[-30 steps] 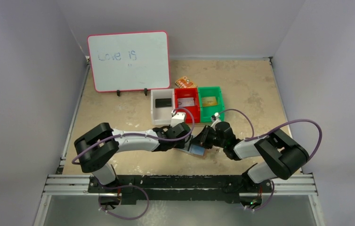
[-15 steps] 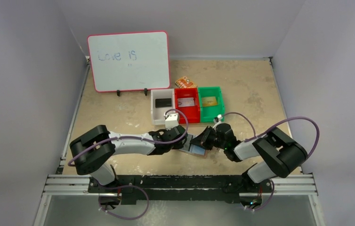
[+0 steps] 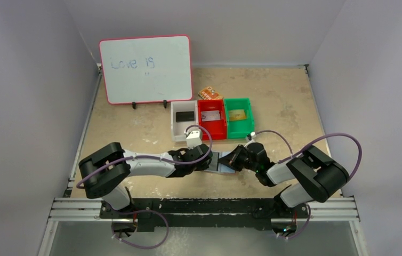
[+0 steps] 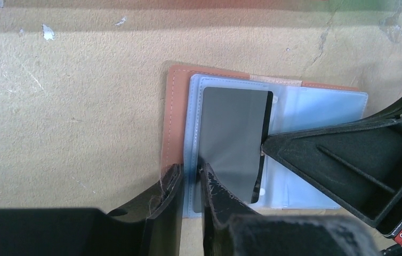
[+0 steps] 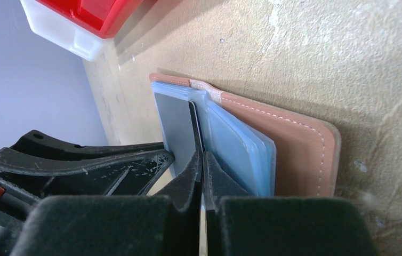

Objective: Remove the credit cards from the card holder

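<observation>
Card holder (image 4: 176, 106) lay open and flat on the counter (image 4: 71, 117), between the two arms. Left claw (image 4: 191, 184) clenched on its edge, blue sleeve pinched. Right claw (image 5: 203, 160) clamped on the gray card (image 4: 231, 133).

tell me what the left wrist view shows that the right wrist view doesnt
Only the left wrist view shows the dark grey card face-on, and the left gripper pinching the left edge of the card holder. Only the right wrist view shows the red bin, the white bin and the pale blue sleeves fanned edge-on. Both show the open holder and the right gripper, apparently shut on the card's edge.
</observation>
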`<state>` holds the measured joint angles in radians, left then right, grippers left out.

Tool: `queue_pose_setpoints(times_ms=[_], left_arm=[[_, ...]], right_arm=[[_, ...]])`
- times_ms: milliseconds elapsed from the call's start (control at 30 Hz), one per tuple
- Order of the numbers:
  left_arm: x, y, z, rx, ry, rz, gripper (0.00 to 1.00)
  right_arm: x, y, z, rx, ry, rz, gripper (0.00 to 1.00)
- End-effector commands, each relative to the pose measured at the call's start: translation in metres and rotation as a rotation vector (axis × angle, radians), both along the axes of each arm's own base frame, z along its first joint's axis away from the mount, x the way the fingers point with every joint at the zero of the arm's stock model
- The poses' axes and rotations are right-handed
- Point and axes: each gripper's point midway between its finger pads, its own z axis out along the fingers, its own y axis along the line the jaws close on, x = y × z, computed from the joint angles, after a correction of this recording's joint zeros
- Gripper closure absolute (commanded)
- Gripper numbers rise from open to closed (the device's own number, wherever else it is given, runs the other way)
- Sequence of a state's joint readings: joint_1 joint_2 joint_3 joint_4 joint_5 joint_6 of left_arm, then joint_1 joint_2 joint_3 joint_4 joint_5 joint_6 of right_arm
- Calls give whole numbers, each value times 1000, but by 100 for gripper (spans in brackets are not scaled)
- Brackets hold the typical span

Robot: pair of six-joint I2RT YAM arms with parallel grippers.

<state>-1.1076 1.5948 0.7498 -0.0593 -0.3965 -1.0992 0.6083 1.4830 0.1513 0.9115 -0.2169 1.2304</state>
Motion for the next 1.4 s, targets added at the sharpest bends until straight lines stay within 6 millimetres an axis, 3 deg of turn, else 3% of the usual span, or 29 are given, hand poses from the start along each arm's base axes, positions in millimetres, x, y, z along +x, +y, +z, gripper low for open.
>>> queue_pose_setpoints(times_ms=[0,200,400,1033,1233,1367], left_arm=[[-15,-22,5,-113,48,-27,100],[-14,-13,3,-75,36,-14,100],[-13,-10,1,-54,30,-21,100],[-13,0,2,-19,13,-15,100],[-8,-2,15,-26,-13,-16,100],[-3,-6,29,-25,-38,-23,94]], right_arm=[[-4,5,8,23,-11,22,100],[-8,-12,-3,-37,5,-30,100],[-6,-12,-1,-55,-12,-14,100],[-6,-40,6,-151,-33,-95,100],[-7,-44,3,-177,-33,-98,100],[-6,-42,1,-178,-34,-87,100]])
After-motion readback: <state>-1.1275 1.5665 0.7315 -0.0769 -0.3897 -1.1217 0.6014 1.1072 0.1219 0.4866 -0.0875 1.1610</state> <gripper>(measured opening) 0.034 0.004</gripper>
